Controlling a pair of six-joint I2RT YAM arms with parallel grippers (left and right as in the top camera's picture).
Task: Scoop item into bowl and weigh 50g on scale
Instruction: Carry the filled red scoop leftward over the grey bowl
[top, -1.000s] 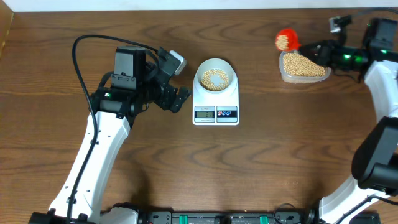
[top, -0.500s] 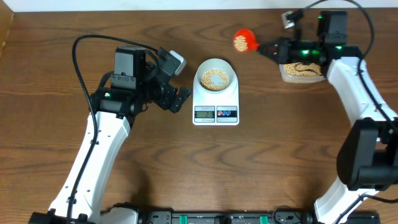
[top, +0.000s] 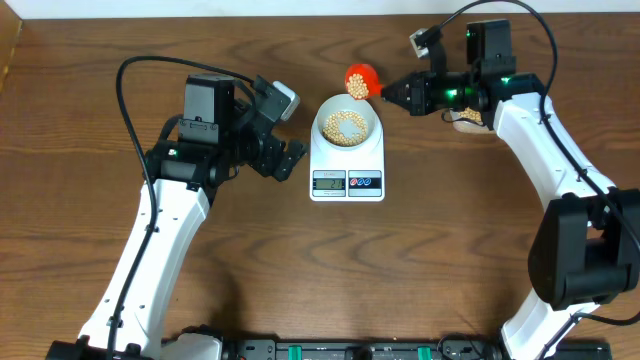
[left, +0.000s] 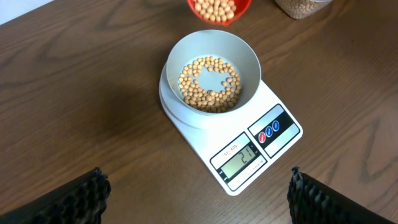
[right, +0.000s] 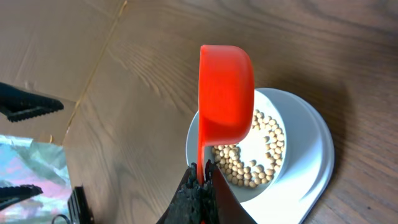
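Observation:
The white scale (top: 348, 160) stands mid-table with the pale bowl (top: 347, 127) on it; it also shows in the left wrist view (left: 249, 146). A ring of tan beans (left: 209, 84) lies in the bowl (left: 212, 71). My right gripper (top: 400, 93) is shut on the handle of a red scoop (top: 361, 80) filled with beans, held just behind the bowl's far right rim. In the right wrist view the scoop (right: 225, 81) hangs over the bowl (right: 261, 149), gripped at my right gripper's jaws (right: 200, 177). My left gripper (top: 290, 155) is open and empty, left of the scale.
A clear tub of beans (top: 466, 118) sits at the back right, mostly hidden behind my right arm. Its corner shows in the left wrist view (left: 301, 6). The scale display (left: 239, 160) reads about 21.
My right gripper has carried the filled red scoop leftward from above the tub to just behind the bowl. The left arm has not moved.

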